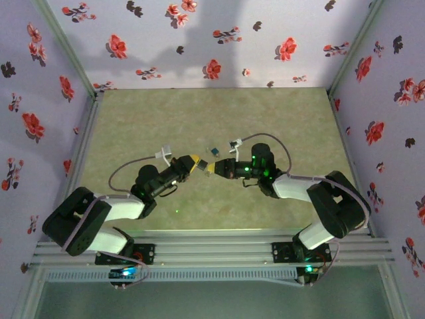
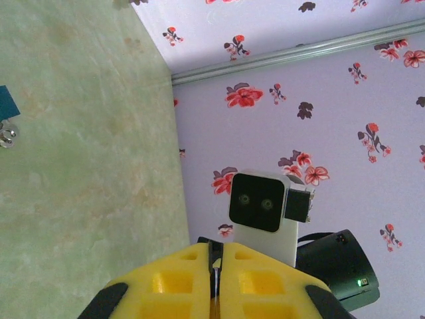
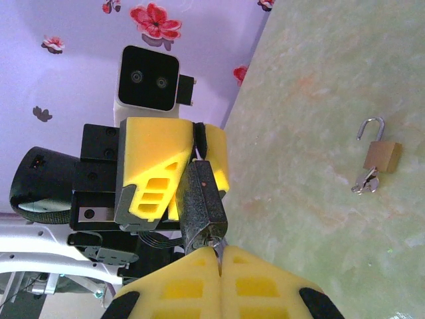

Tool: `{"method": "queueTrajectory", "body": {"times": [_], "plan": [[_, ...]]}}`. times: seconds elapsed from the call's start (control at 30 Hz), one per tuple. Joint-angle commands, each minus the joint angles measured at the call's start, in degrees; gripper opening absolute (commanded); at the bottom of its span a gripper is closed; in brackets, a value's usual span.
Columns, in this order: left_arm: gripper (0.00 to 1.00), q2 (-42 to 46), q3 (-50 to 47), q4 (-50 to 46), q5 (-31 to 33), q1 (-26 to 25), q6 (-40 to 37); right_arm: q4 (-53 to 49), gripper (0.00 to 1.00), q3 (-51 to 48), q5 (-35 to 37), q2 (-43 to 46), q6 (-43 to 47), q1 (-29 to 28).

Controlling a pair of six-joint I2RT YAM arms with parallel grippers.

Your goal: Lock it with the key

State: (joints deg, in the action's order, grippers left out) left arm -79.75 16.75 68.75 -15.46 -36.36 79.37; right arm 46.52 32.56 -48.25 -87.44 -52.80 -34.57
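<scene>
Right wrist view: the right gripper point(image 3: 218, 258) has its yellow fingers pressed together on a small shiny piece point(image 3: 212, 240) that sticks out of the near end of a dark padlock point(image 3: 201, 199). Whether that piece is a key or part of the shackle cannot be told. The dark padlock is off the table, and its far end sits between the yellow fingers of the left gripper point(image 3: 194, 174), which is also closed. In the left wrist view those fingers meet with only a thin seam between them, and the white camera block point(image 2: 259, 203) of the other wrist faces them from just beyond.

From above, the two grippers meet tip to tip over the middle of the green table point(image 1: 265, 113). A brass padlock point(image 3: 383, 155) lies on it, away from both grippers, with its shackle swung open and a small bunch of keys point(image 3: 364, 182) touching its lower end. Flowered walls point(image 1: 219, 40) surround the table.
</scene>
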Motion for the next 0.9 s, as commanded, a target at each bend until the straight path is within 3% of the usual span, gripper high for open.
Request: {"method": "queueTrajectory", "body": {"times": [0.0,0.87], "plan": [[0.0,2.1,0.7,4.2,5.1,1.1,0.2,-1.0,0.0,0.7,-0.5,0.1,0.7,-0.2],[0.0,2.5,0.7,4.0,6.5,3.3,1.9,-2.2,0.0,0.7,-1.1,0.9,1.2,-0.2]]}}
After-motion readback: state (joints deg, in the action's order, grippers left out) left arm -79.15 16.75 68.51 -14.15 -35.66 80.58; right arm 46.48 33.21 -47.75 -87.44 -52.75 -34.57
